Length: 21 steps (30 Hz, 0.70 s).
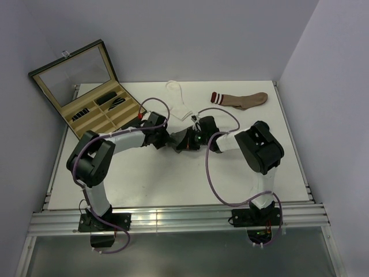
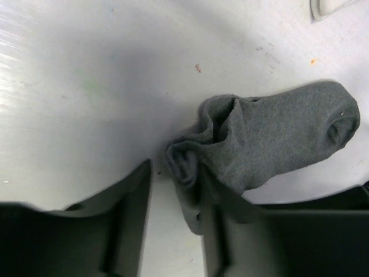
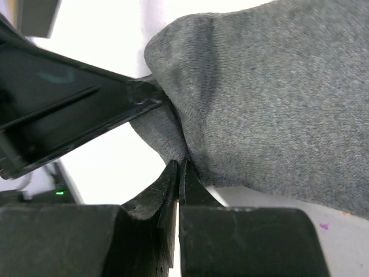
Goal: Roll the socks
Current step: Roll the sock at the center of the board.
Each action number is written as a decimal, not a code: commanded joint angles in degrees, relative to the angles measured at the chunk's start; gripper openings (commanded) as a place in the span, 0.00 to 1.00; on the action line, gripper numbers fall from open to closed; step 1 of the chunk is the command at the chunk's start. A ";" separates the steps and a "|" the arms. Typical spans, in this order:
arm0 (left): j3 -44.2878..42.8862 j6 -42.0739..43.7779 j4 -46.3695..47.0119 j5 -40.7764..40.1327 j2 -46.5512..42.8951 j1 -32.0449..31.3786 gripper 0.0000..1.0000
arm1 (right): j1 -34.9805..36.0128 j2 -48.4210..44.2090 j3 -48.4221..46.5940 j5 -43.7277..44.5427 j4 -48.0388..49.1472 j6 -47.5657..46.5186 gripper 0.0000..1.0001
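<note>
The flat white table (image 1: 173, 179) carries four things. A crumpled dark grey fabric sock (image 1: 180, 140) lies near its middle. A white fabric sock (image 1: 180, 107) lies behind it, toward the far edge. A brown sock with a red and white striped cuff (image 1: 242, 100) lies flat at the far right. An open black case with a glass lid and beige compartments (image 1: 104, 112) stands at the far left corner.

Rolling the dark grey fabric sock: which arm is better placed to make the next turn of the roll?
Right, probably. The right gripper is shut, seemingly pinching the folded edge of the dark grey fabric sock. The left gripper stands open, straddling the bunched end without gripping it.
</note>
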State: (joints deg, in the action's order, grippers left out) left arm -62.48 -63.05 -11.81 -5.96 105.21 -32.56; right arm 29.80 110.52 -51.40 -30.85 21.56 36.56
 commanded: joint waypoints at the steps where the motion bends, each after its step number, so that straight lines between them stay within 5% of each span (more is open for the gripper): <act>1: 1.57 -1.99 2.93 -1.34 -4.31 0.56 0.48 | -1.41 3.38 2.09 -4.12 1.89 5.54 0.00; 3: 2.97 -2.17 3.81 -1.25 -5.88 0.56 0.66 | -1.94 4.44 2.44 -6.14 3.13 7.91 0.00; 6: 5.42 -2.17 5.83 -1.25 -8.43 0.56 0.77 | -3.26 5.67 3.14 -7.64 5.33 10.64 0.00; 21: 16.60 -0.32 20.59 2.70 -9.50 0.56 0.57 | -5.37 9.54 1.56 -10.02 3.93 13.63 0.00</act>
State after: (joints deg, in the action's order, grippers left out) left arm -46.50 -64.20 3.25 -4.27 95.70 -32.05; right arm 24.84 117.08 -50.39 -42.83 31.16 51.46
